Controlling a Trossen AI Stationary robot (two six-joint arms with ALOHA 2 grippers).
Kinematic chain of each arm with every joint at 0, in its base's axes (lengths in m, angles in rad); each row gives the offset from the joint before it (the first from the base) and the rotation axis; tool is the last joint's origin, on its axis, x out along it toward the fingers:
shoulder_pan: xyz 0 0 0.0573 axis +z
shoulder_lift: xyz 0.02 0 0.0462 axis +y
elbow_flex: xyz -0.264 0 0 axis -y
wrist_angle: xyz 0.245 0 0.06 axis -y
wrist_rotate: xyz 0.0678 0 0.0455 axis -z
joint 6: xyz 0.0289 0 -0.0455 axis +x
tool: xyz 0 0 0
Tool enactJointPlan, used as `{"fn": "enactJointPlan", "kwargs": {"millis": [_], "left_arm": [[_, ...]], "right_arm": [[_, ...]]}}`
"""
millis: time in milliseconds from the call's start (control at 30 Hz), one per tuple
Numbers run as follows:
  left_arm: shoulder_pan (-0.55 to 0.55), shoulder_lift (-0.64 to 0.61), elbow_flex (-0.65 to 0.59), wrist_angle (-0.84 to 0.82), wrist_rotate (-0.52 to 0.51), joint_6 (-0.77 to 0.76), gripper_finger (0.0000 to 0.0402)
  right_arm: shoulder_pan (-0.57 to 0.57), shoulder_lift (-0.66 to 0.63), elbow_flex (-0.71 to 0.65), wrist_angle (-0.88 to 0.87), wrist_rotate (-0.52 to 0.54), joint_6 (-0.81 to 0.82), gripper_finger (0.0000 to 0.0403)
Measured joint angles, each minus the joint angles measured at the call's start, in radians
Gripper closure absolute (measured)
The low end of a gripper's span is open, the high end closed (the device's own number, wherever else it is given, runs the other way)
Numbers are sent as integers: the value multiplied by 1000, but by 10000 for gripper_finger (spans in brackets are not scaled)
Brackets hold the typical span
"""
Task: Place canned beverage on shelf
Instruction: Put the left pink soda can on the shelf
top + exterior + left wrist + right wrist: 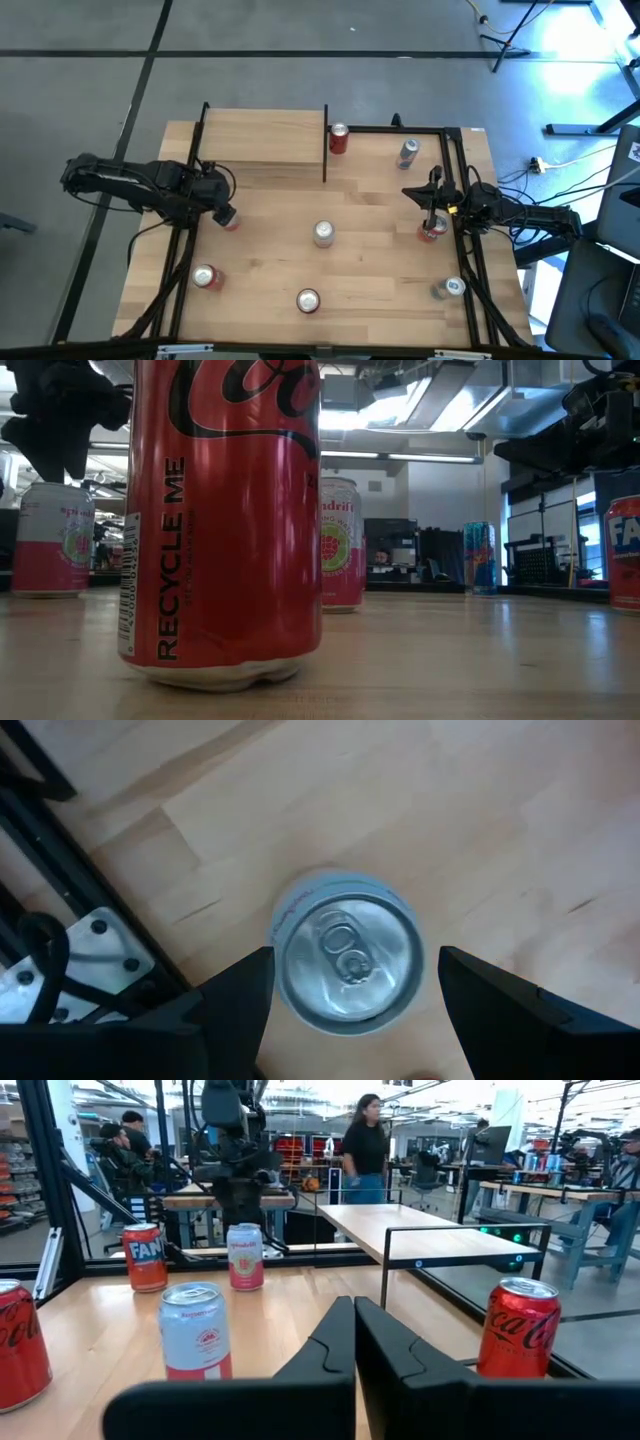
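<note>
High view: found the shelf [262,135] at the far left corner of the tabletop [380,265] bare, with no can on it. Counted eight cans standing upright and scattered over the tabletop. Noted a red can [338,139] just beside the shelf's right post as the nearest to it.

Placed the left gripper [224,213] directly over one can [348,955] near the tabletop's left edge, well apart from the shelf. Read from the left wrist view: fingers [235,1005] spread wide, one on either side of the silver lid, touching nothing. Could not tell how high above the lid.

Placed the right gripper [354,1315] near the tabletop's right edge, close to a right-side can [432,231]. Saw its fingers pressed together with nothing between them. Took that arm to be waiting.

Reckoned the task barely begun, with only the line-up over the can made. Left to do, by that judgement:
- come down around the can
- close on it and lift
- carry it to the shelf
- set it upright on the board and let go
</note>
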Motion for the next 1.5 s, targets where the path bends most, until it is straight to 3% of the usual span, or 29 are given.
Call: {"fn": "enactJointPlan", "kwargs": {"millis": [300, 1033, 1500], "left_arm": [[-23, 16, 0, -2, -38, 4, 135], [-31, 153, 3, 4, -9, 80, 135], [-30, 150, 0, 53, -28, 120, 135]], "right_arm": [[0, 0, 0, -1, 0, 0, 402], [0, 0, 0, -4, 0, 0, 402], [0, 0, 0, -3, 0, 0, 402]]}}
